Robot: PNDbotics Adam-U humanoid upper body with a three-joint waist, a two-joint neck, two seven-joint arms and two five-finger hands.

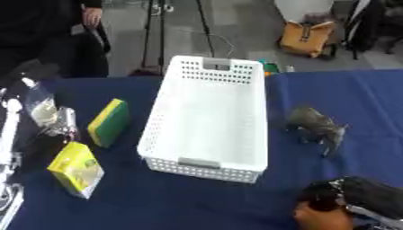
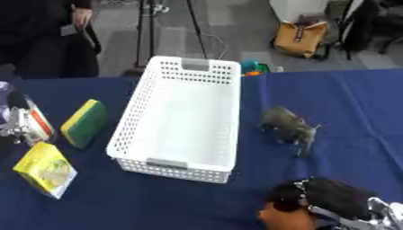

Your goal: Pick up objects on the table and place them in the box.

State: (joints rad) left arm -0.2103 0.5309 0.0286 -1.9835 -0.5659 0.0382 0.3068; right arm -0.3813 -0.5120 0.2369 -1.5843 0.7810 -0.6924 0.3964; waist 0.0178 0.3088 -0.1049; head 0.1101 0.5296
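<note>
Basket (image 1: 206,117) mid-table; sponge (image 1: 109,122), packet (image 1: 75,169) left; toy animal (image 1: 317,126) right.

Your two head-mounted eye views look steeply down and forward from close above the blue table (image 1: 197,197); both share the white basket (image 1: 206,121) at centre, floor beyond.

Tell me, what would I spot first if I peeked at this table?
You would spot the big white basket first, standing empty in the middle of the blue table. Left of it lie a yellow-and-green sponge and a yellow packet; right of it stands a grey toy animal. At the bottom right, the robot's black right hand has something orange-brown beside it.
</note>
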